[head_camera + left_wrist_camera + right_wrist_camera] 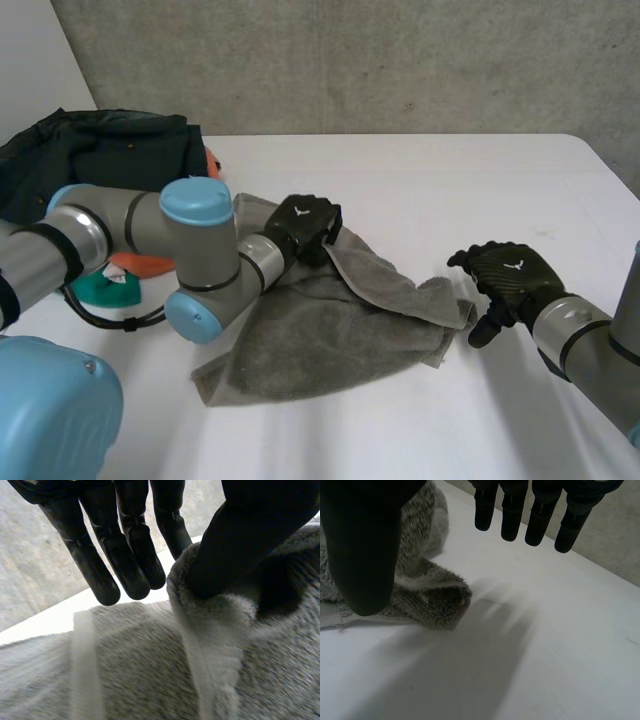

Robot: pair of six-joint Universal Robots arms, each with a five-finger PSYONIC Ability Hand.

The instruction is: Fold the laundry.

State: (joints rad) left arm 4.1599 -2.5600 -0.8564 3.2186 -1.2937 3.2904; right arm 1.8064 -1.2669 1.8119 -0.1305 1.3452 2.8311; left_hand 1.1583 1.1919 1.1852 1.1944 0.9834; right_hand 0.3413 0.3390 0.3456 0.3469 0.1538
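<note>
Grey towel (330, 320) rumpled on table (450, 190). Left hand (303, 225): fingers straight, thumb hooked under far edge. Right hand (512, 275) open, empty, beside towel corner.

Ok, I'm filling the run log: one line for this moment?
towel crumpled on table | left hand open, thumb against towel fold | right hand open, beside towel corner
</note>
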